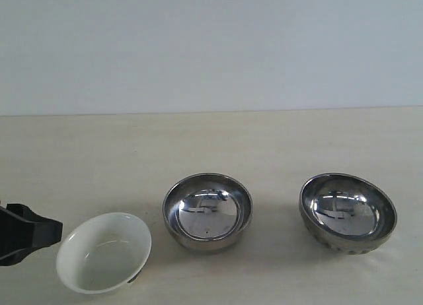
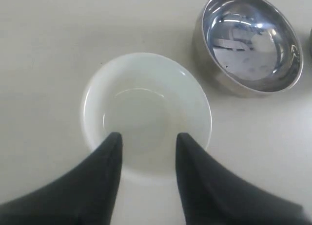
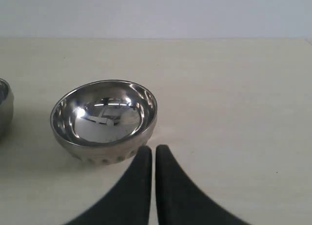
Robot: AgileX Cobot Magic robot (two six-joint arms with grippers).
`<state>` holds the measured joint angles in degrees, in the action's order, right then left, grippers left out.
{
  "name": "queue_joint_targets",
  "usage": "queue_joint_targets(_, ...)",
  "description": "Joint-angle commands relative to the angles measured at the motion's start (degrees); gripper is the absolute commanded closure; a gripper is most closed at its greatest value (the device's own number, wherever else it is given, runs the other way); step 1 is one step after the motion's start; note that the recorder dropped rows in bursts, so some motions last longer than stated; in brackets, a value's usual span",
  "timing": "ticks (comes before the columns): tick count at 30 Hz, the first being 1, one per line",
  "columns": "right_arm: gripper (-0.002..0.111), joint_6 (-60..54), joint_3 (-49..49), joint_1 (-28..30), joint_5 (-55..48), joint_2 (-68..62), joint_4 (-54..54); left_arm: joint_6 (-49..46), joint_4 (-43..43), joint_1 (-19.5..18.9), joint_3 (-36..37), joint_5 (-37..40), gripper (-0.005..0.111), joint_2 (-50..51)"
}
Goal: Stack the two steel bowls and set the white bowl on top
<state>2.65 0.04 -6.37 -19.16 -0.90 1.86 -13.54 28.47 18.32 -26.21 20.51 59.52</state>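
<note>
The white bowl [image 1: 104, 252] stands at the front left, its small dark foot showing under its right side. My left gripper [image 1: 51, 232] pokes in from the left edge right beside it. In the left wrist view this gripper [image 2: 148, 137] is open, its two fingers over the white bowl's [image 2: 146, 108] near rim, gripping nothing. The plain steel bowl [image 1: 207, 210] [image 2: 251, 42] sits in the middle and the dimpled steel bowl [image 1: 347, 211] at the right, apart. My right gripper [image 3: 153, 149] is shut and empty, tips well short of the dimpled bowl [image 3: 104, 119].
All three bowls stand in a loose row on a pale beige table [image 1: 277, 146] that runs back to a plain light wall [image 1: 211, 47]. The plain steel bowl's edge [image 3: 4, 108] shows in the right wrist view.
</note>
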Motion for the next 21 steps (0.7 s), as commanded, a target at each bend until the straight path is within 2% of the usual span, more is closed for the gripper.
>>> queue_joint_targets(1, 0.108, 0.2, 0.0, 0.0, 0.7, 0.2, 0.0, -0.2, 0.6, 0.0, 0.3, -1.0, 0.072, -0.5)
queue_joint_targets(5, 0.108, 2.1, 0.0, 0.0, 3.7, 0.2, -1.4, -0.2, 0.9, 0.0, 0.3, -1.9, 0.072, -0.5)
queue_joint_targets(11, 0.108, 13.2, 0.0, 0.0, 13.0, 0.2, -10.3, -0.2, 1.2, 0.0, 0.3, -3.8, 0.072, -0.5)
queue_joint_targets(21, 0.108, 14.9, 0.0, 0.0, 19.5, 0.2, -10.5, -0.2, 1.2, 0.0, 0.3, -3.1, 0.072, -0.5)
